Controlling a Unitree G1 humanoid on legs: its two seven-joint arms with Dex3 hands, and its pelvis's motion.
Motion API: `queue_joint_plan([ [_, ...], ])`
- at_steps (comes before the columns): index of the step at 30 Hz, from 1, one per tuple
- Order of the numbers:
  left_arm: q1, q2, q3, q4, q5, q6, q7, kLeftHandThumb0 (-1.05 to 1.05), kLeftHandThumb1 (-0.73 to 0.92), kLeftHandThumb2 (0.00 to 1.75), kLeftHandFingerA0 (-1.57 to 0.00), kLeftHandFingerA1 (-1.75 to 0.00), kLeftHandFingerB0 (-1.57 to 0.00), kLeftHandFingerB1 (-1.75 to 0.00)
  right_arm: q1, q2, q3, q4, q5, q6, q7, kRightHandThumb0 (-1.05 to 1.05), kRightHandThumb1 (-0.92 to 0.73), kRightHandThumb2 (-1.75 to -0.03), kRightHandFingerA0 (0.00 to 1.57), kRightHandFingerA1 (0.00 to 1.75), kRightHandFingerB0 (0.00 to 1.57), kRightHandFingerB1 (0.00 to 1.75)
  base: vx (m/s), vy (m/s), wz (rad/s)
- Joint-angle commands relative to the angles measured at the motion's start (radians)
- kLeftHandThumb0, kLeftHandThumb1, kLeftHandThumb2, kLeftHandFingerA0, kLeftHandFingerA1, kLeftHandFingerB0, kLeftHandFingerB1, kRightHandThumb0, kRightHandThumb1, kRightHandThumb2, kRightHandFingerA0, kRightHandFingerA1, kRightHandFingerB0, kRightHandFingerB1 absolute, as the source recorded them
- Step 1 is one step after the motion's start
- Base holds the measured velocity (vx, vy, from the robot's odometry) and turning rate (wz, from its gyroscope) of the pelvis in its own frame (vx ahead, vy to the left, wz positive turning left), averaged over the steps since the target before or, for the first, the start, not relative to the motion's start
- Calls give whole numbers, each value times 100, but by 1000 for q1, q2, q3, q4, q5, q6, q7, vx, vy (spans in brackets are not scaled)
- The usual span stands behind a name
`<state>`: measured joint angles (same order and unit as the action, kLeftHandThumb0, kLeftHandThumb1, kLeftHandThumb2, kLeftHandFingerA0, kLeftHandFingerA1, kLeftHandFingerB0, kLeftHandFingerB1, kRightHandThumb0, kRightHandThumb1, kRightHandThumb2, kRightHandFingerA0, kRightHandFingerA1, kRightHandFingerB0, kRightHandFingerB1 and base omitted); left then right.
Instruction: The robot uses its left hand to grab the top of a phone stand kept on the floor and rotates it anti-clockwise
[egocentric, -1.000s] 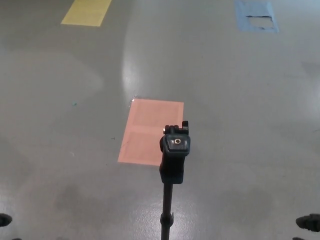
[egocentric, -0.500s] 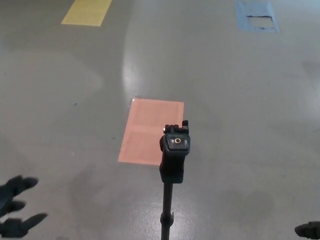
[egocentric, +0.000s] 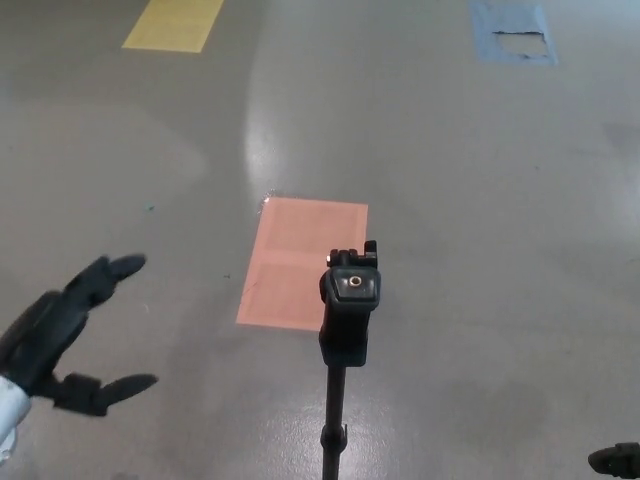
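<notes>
- The black phone stand (egocentric: 349, 300), a thin pole topped by a blocky plastic clamp head, stood upright on the glossy grey floor (egocentric: 480, 200), its head overlapping the lower right corner of a salmon-pink rectangular floor patch (egocentric: 290, 260).
- It looked light, rigid and top-heavy, so likely to tip; the blocky head seemed the best place to grip for turning.
- The left robot hand (egocentric: 60, 335), black, hung well apart from the stand, thumb and fingers spread wide, holding and touching nothing.
- Only a dark sliver of the right robot hand (egocentric: 615, 459) showed; whether it was spread or closed could not be told.
</notes>
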<state>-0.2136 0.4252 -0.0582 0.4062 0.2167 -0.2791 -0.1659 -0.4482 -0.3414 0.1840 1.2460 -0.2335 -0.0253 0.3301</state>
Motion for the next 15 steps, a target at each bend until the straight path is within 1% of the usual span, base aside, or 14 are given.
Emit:
queue_joint_plan([
  [1, 97, 27, -13, -658, -67, -79, -87, -46, 33, 69, -7, -26, 0, -21, -6, -44, 0, 8, -13, -20, 28, -39, -77, -66, 34, 41, 8, 20, 0, 0, 0],
  [2, 89, 24, -21, -687, -58, -76, -87, -42, 31, 67, -6, -29, 0, -21, -8, -44, 2, 8, -15, -20, 27, -39, -77, -66, 33, 40, 9, 21, 0, 0, 0],
  [4, 83, 21, -27, -719, -52, -72, -89, -42, 31, 67, -6, -29, 0, -21, -10, -43, 3, 7, -17, -19, 25, -39, -77, -66, 33, 40, 9, 21, 0, 0, 0],
  [7, 68, 16, -41, -782, -11, -51, -87, -45, 33, 65, -10, -24, 0, -14, -14, -44, 1, 10, -15, -15, 29, -40, -77, -66, 33, 40, 10, 21, 0, 0, 0],
  [10, 53, 12, -52, -823, -2, -41, -91, -40, 32, 65, -8, -25, 0, -15, -19, -42, 2, 12, -16, -8, 26, -40, -77, -66, 33, 40, 10, 22, 0, 0, 0],
  [11, 51, 11, -57, -841, 4, -29, -95, -36, 30, 66, -6, -26, 0, -18, -18, -43, 2, 12, -16, -10, 26, -40, -77, -66, 33, 41, 10, 21, 0, 0, 0],
  [13, 49, 9, -62, -861, 10, -11, -99, -36, 30, 66, -6, -26, 0, -18, -17, -44, 3, 13, -17, -13, 26, -40, -77, -66, 33, 41, 10, 21, 0, 0, 0],
  [14, 46, 12, -67, -878, 16, 1, -105, -34, 36, 51, -4, -27, 0, -22, -16, -45, 5, 13, -19, -17, 27, -47, -64, -82, 29, 49, 6, 29, 0, 0, 0],
  [15, 46, 14, -69, -884, 17, 5, -107, -34, 36, 51, -4, -27, 0, -22, -16, -45, 5, 13, -19, -17, 27, -47, -64, -82, 29, 49, 6, 29, 0, 0, 0],
])
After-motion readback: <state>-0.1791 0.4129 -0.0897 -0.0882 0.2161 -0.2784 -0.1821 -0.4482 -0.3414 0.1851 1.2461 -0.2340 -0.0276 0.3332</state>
